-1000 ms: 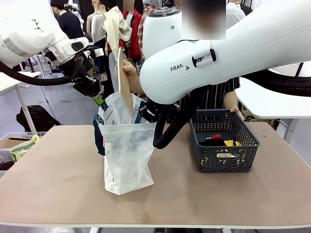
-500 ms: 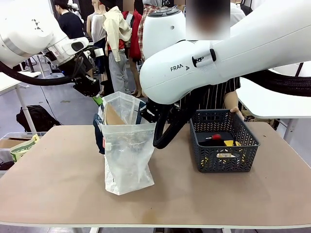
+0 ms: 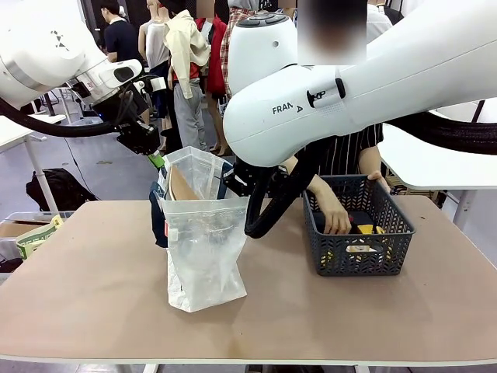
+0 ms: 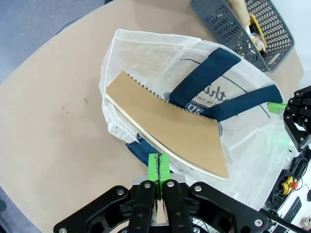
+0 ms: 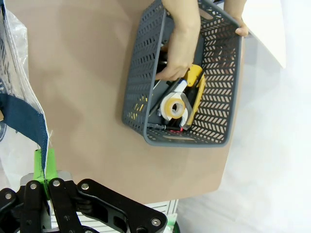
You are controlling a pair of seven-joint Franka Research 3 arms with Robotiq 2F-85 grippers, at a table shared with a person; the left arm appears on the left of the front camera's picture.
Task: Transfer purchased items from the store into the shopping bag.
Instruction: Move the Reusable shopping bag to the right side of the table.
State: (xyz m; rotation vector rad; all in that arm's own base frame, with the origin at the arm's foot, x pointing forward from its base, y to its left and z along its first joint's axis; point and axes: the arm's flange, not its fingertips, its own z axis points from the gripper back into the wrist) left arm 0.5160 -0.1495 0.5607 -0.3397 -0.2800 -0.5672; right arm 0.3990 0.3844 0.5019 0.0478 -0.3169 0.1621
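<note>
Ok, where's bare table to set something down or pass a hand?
Bare table lies left of the shopping bag and along the near edge in front of bag and basket. The gap between them is overhung by the right arm. Crowded: the bag mouth, pinched by the left end effector and right end effector, and the basket, where the person's hand reaches.

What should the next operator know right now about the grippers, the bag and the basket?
Left gripper: shut on the shopping bag rim.
Right gripper: shut on the opposite rim; together they hold it open.
Done: tan spiral notebook stands in the bag.
To do: tape roll, yellow item and others lie in the grey basket; the person's hand reaches in there.
</note>
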